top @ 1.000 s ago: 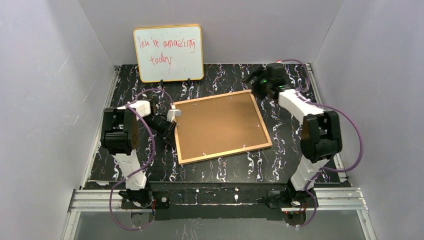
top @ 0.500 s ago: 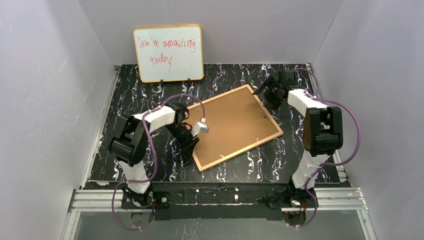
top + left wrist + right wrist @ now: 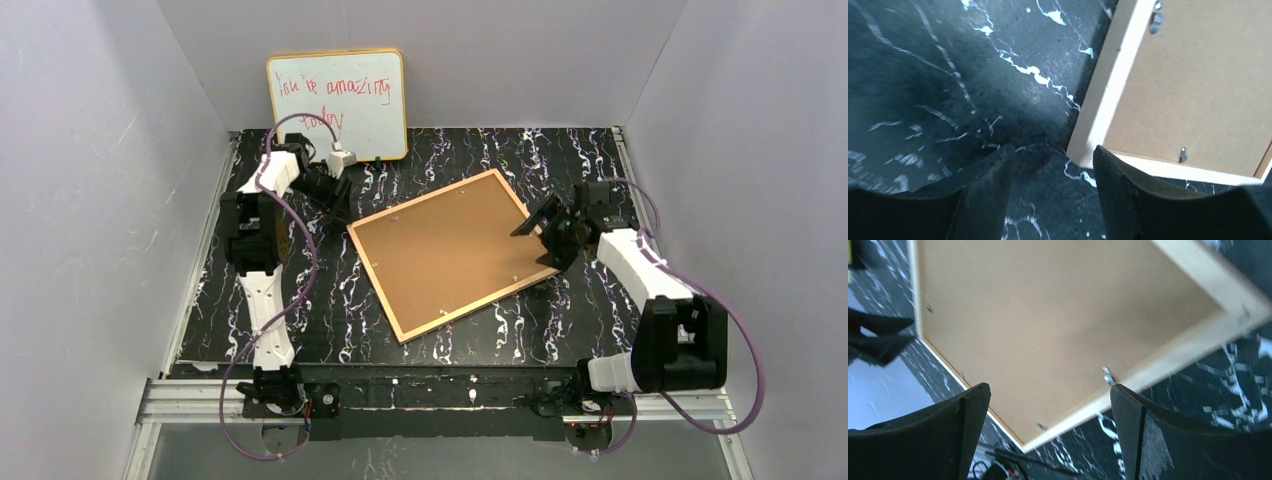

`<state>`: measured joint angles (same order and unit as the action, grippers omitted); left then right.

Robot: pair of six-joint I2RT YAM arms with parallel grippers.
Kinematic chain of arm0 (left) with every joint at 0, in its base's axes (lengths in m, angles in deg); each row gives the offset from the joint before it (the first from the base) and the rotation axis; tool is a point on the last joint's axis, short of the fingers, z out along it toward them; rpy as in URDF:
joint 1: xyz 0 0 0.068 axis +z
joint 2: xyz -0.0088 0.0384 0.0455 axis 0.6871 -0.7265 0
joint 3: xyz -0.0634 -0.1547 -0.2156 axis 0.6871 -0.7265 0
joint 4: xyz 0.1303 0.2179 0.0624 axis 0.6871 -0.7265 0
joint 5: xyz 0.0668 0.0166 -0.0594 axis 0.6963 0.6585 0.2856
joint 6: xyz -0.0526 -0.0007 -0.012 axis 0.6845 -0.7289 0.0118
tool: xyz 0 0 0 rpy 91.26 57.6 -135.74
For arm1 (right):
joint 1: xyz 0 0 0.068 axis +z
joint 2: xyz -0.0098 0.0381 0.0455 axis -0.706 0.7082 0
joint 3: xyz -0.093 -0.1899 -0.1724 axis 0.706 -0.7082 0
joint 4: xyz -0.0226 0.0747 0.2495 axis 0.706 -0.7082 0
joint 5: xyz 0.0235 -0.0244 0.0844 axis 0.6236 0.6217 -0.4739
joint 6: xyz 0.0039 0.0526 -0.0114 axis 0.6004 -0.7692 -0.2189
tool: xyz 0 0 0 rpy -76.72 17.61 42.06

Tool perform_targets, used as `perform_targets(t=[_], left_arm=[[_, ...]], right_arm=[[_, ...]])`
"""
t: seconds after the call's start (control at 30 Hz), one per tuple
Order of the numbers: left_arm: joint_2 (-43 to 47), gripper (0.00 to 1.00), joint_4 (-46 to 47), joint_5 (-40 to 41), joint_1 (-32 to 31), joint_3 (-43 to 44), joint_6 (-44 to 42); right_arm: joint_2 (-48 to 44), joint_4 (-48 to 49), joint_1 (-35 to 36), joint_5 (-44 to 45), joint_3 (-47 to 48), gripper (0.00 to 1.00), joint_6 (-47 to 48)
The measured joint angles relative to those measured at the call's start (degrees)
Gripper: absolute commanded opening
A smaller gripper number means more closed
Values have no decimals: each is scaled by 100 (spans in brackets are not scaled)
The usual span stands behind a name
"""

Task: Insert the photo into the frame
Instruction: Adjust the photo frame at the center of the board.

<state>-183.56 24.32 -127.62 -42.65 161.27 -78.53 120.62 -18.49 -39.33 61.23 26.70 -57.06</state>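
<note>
I am hovering my left gripper (image 3: 1052,150) by the frame's back-left corner and right gripper (image 3: 1048,389) over its right edge, both released and empty, risking skidding the face-down frame (image 3: 447,250) askew.

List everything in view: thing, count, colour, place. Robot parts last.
frame: one, golden rim, brown back up, flat mid-table.
whiteboard: one, white, yellow rim, red writing, upright at back left.
table: one, black, white veins, under everything.
left arm, right arm: one each, white and black, purple cables, bases at near edge.
left tool: one, black, open, by a frame corner.
right tool: one, black, open, over the frame's right edge.
</note>
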Motion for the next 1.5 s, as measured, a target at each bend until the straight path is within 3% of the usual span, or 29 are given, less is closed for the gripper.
perform_targets(t=[0.23, 0.5, 0.77, 1.03, 1.17, 1.33, 1.5], left_arm=[[-319, 50, 214, -308, -168, -114, 424], [-79, 47, 527, -651, -197, -686, 326], [527, 45, 22, -765, -424, -1755, -800], [793, 46, -1687, -1064, -831, -2951, -2387], [796, 43, -2214, -1060, -1005, -3410, -2702], [800, 46, -1788, -1064, -874, -3171, -1862], [870, 51, -885, -1185, -743, -2730, -634]], right_arm=[[-549, -227, 0, -306, -1274, 99, -120], [-195, 70, -20, -352, -1567, 99, -157], [590, 435, -389, -251, -944, 99, -39], [1469, 496, -872, -94, 166, 99, 201], [1574, 446, -879, -63, 645, 97, 310], [1325, 393, -748, -11, 870, 95, 389], [780, 483, -76, -22, 793, 91, 282]])
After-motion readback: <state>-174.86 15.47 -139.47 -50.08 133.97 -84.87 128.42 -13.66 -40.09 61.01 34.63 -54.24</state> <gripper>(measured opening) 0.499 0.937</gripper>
